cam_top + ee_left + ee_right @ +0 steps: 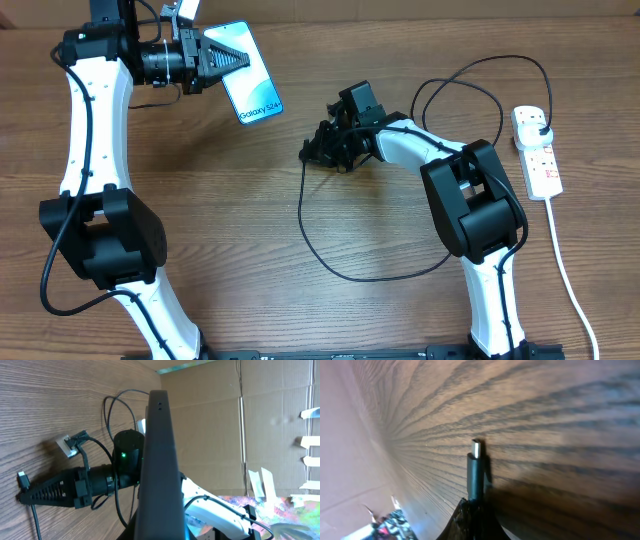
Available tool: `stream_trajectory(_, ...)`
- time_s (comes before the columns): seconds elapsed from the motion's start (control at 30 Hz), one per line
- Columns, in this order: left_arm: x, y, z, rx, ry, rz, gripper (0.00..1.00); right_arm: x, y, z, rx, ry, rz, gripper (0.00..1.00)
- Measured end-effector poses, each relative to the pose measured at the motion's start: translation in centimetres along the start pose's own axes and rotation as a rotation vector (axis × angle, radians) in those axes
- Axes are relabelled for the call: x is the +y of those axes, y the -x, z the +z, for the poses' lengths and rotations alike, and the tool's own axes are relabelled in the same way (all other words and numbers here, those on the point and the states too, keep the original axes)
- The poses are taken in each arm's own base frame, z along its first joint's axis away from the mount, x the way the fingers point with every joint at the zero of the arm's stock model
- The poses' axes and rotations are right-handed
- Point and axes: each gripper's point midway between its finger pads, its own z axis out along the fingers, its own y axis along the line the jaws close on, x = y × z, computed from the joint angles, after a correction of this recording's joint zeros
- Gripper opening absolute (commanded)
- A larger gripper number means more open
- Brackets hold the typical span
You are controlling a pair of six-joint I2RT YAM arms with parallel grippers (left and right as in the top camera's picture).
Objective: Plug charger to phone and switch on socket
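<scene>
My left gripper (228, 60) is shut on the phone (252, 78) and holds it lifted at the back left, with its light "Galaxy S24" screen facing up. In the left wrist view the phone (159, 455) is edge-on, a dark vertical bar. My right gripper (312, 151) is shut on the charger's small black connector (475, 470), whose metal tip points to the back, low over the table. It also shows in the left wrist view (23, 480). The black cable (330, 262) loops over the table to its plug (540, 126) in the white socket strip (540, 160) at the right. The connector and phone are apart.
The strip's thick white cord (570, 285) runs down the right side toward the table's front edge. Cardboard walls (240, 420) stand behind the table. The cable loop lies in the middle of the wooden table (230, 200).
</scene>
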Motion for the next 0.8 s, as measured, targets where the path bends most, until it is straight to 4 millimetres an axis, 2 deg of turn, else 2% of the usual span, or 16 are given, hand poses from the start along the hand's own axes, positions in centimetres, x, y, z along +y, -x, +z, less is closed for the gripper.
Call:
stream_trajectory(0.17,0.1,-0.1,0.0,0.003,0.002,-0.01,0.04,-0.2,0.1,-0.3,0.015,0.023,-0.092,0.04)
stream_trajectory(0.27,0.1,-0.4,0.0,0.01,0.003,-0.026,0.04,-0.7,0.5,-1.2,0.046,0.085,-0.109,0.04)
stream_trajectory(0.4,0.1,-1.0,0.0,0.025,0.005,-0.035,0.04,-1.9,1.3,-3.7,0.074,0.158,-0.109,0.04)
stream_trajectory(0.47,0.1,-1.3,0.1,0.033,0.004,-0.036,0.04,-2.7,1.1,-5.3,0.093,0.159,-0.099,0.04)
stream_trajectory(0.53,0.0,-1.6,0.2,0.041,-0.003,-0.027,0.04,-2.6,0.7,-6.9,0.106,0.161,-0.114,0.04)
stream_trajectory(0.6,-0.4,-1.8,0.3,0.047,-0.023,-0.009,0.04,-1.3,0.0,-8.8,0.109,0.164,-0.158,0.04)
stream_trajectory(0.67,-1.0,-2.0,0.7,0.057,-0.052,0.009,0.04,1.1,-1.0,-11.2,0.101,0.179,-0.228,0.04)
stream_trajectory(0.8,-2.5,-2.5,1.5,0.082,-0.119,0.027,0.04,7.3,-4.0,-18.0,0.039,0.214,-0.418,0.04)
